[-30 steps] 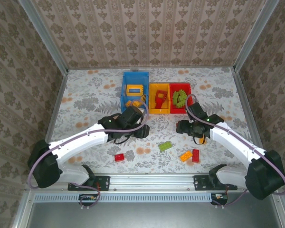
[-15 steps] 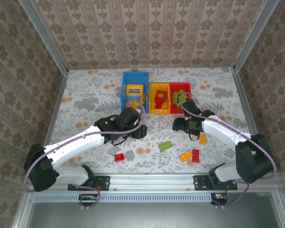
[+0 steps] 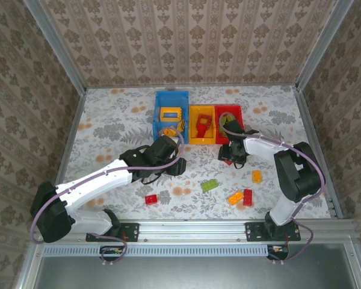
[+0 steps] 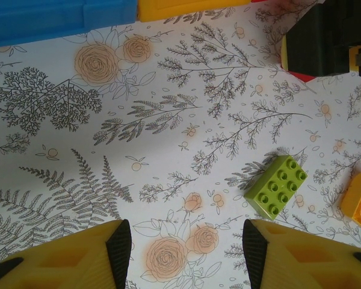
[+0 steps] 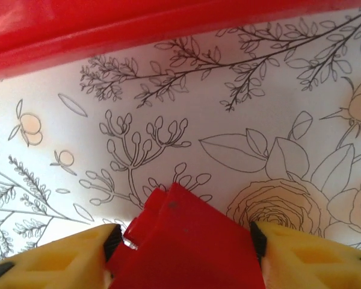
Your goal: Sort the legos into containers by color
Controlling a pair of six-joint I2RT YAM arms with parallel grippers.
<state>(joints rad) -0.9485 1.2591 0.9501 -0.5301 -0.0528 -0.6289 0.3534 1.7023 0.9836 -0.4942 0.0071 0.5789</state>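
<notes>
Three containers stand in a row near the far edge of the table (image 3: 108, 120), about midway along it: the blue bin (image 3: 157, 114), the orange-yellow bin (image 3: 192, 129) and the red bin (image 3: 239, 114), each just beside the next. You can see yellow and orange pieces in the blue bin, red pieces in the orange-yellow bin and green bricks in the red bin. Your right gripper (image 5: 185, 244) sits just in front of the red bin's near wall, its fingers clamped on a red brick (image 5: 192, 217) that fills the gap between the pads. Your left gripper (image 4: 186, 247) hovers over bare table in front of the blue bin, jaws apart with nothing between them. Five legos lie loose toward the near edge: a lone red brick (image 3: 151, 199) left of centre, a green brick (image 4: 275, 185) near the middle, an orange brick (image 3: 234, 197) touching a small red brick (image 3: 248, 197) further right, and a yellow brick (image 3: 256, 176) just beyond those two
</notes>
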